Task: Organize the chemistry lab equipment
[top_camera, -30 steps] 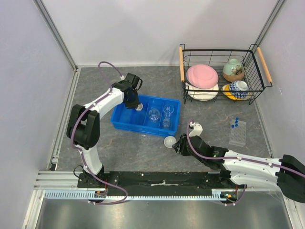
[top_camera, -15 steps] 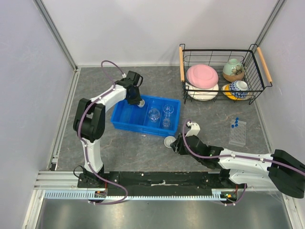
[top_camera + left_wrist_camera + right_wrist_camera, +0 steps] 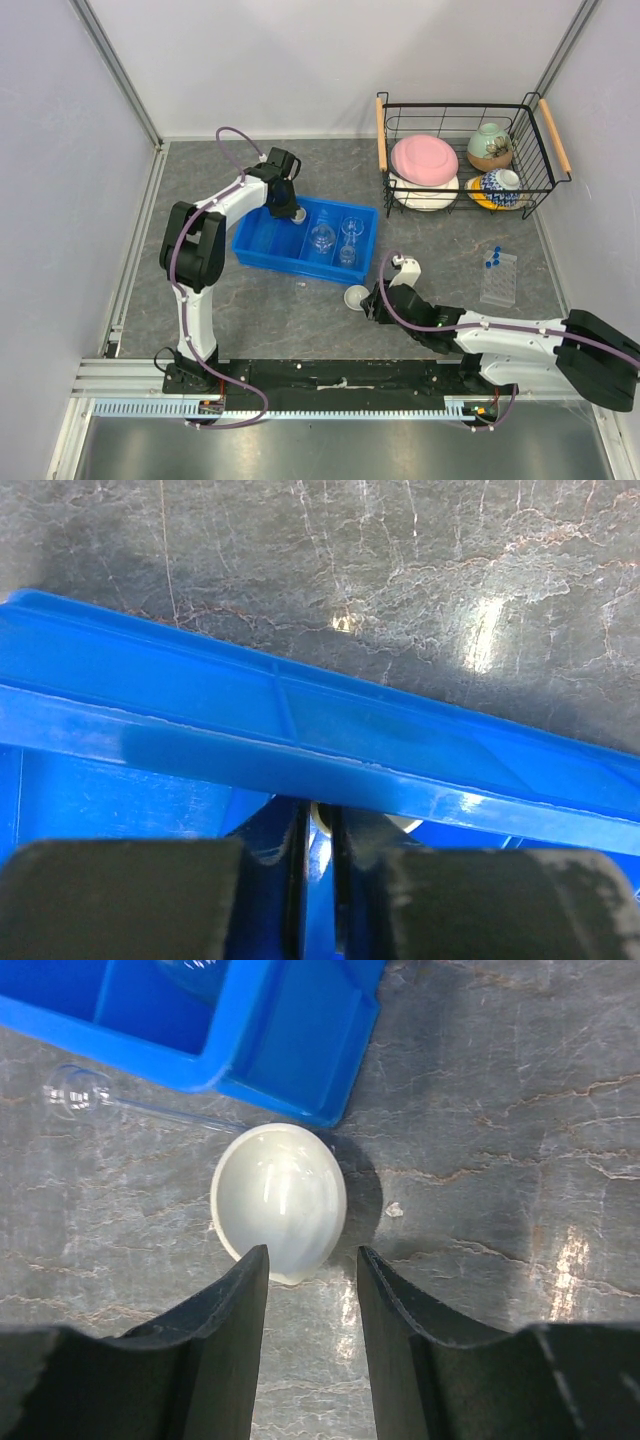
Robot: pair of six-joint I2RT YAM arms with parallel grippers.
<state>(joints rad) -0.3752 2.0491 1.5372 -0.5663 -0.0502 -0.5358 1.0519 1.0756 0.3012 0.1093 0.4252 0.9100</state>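
L gripper point(image 3: 291, 211) is over the far wall of the blue bin point(image 3: 262, 246), left of centre on the bench point(image 3: 200, 300). Its jaws are all but shut, pinching the rim of a small white dish point(image 3: 298, 214). The wrist view shows only a pale sliver of it betw. the fingers point(image 3: 130, 900).

In the bin's right compartments: 1 glass flask point(image 3: 322, 238) and 2 glass beakers point(image 3: 352, 229).

R gripper point(image 3: 310, 1260) is low over the bench, just near of the bin's near-right corner. Jaws approx. half open, 1 finger each side of the near rim of a 2nd white dish point(image 3: 280, 1195), which sits upright on the bench, not clamped.

A thin clear glass piece w/ a round bulb end point(image 3: 72, 1090) lies along the bin's near wall. The clear rack w/ blue-capped tubes point(image 3: 498, 278) stands at right, well apart. The wire basket point(image 3: 385, 135) w/ pink plate point(image 3: 424, 158) and bowls is far right.
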